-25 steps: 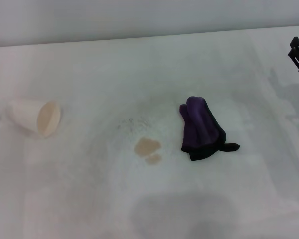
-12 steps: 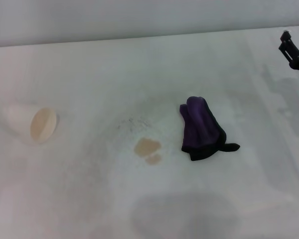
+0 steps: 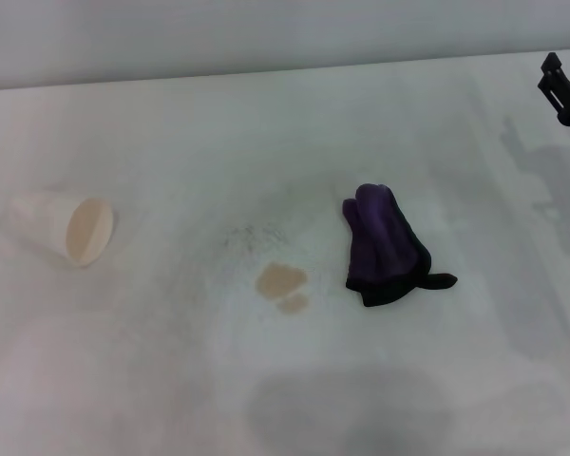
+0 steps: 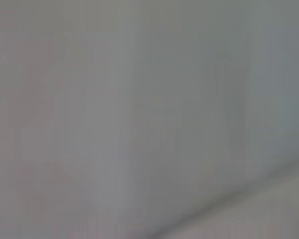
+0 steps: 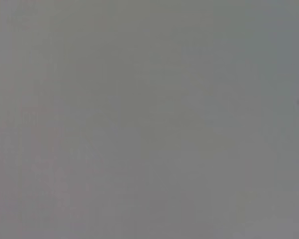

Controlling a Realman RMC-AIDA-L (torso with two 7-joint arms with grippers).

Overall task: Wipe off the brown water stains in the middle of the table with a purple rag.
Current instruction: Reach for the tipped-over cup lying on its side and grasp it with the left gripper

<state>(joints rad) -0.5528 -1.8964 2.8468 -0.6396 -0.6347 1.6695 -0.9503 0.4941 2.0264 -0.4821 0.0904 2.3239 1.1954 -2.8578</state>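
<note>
The purple rag (image 3: 384, 245) lies bunched on the white table (image 3: 171, 380), right of centre, with its black tail pointing right. The brown water stains (image 3: 283, 285) sit just left of it, a larger blotch above a smaller one. My right gripper (image 3: 565, 95) shows only as a black part at the far right edge of the head view, well away from the rag. My left gripper is out of view. The right wrist view shows only plain grey; the left also shows a dark diagonal line.
A white paper cup (image 3: 65, 227) lies on its side at the left of the table, its mouth facing right. A faint grey speckled smudge (image 3: 252, 237) lies just above the stains.
The right gripper has shifted a little at the right edge, up and then slightly back. The paper cup has rolled slightly at the left. The rag and stains have not moved.
</note>
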